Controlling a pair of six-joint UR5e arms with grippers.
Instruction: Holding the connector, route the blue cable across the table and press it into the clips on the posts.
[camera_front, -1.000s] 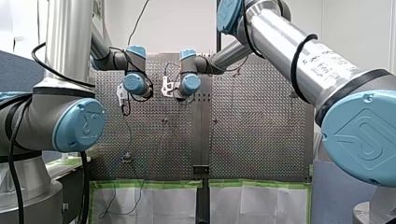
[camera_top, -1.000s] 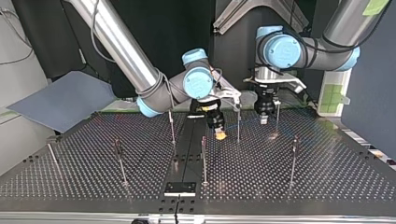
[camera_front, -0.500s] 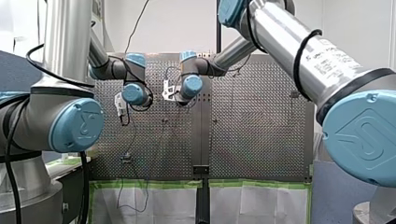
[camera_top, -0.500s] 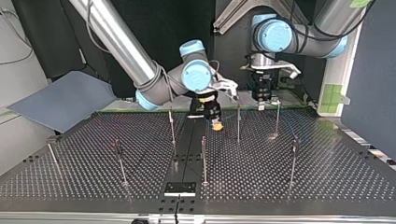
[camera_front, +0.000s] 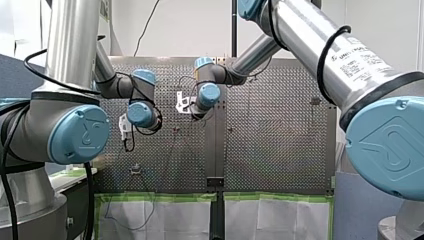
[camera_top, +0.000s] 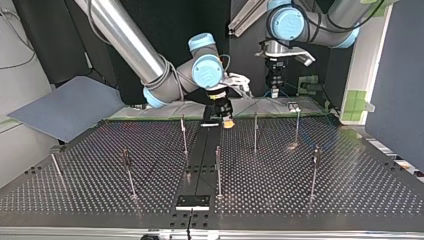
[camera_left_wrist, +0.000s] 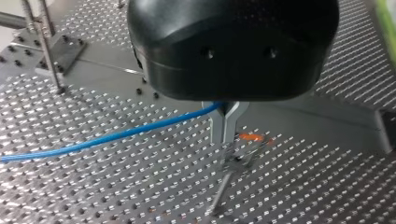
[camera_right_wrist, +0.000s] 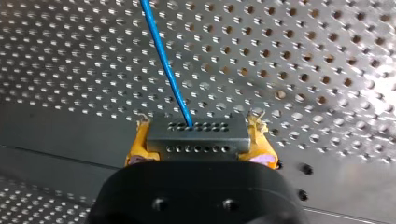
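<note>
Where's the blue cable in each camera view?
Front view: too thin to make out.
Top view: likewise.
Left wrist view: blue cable leaves my left pincer, trailing off to one side.
Right wrist view: it runs ahead from the connector in my right pincer.
Shared landmark: the perforated table.

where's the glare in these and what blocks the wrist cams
Right wrist view: glare whitens the table beside the connector; left wrist view: the black body of my left gripper hides much; top view: one bright patch by a post.
</note>
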